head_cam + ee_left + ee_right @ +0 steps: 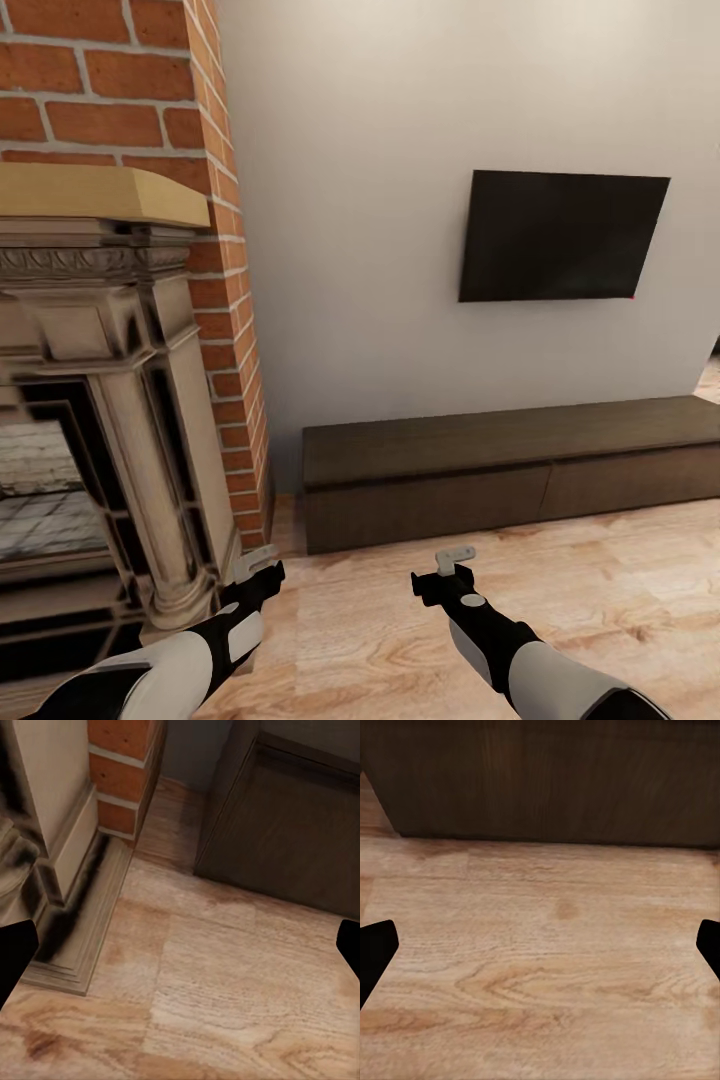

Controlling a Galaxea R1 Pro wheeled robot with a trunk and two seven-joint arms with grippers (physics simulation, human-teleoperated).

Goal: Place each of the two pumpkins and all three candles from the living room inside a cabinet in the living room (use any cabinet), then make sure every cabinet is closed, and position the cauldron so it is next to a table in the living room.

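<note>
The long, low dark-brown cabinet [520,470] stands against the white wall ahead, its drawer fronts shut flush. Its corner [292,832] fills the far side of the left wrist view and its front [555,780] spans the right wrist view. My left gripper [262,570] hovers open over the wood floor by the fireplace base, with nothing between its fingers [15,960]. My right gripper [450,565] is open too and empty, a short way in front of the cabinet, fingers [709,945] spread wide. The pumpkins, candles, cauldron and table are out of view.
A stone fireplace [110,420] with a brick chimney [225,330] and a pale mantel stands at the left, its plinth [75,937] close to my left gripper. A black TV [560,235] hangs above the cabinet. Wood floor [380,620] lies between me and the cabinet.
</note>
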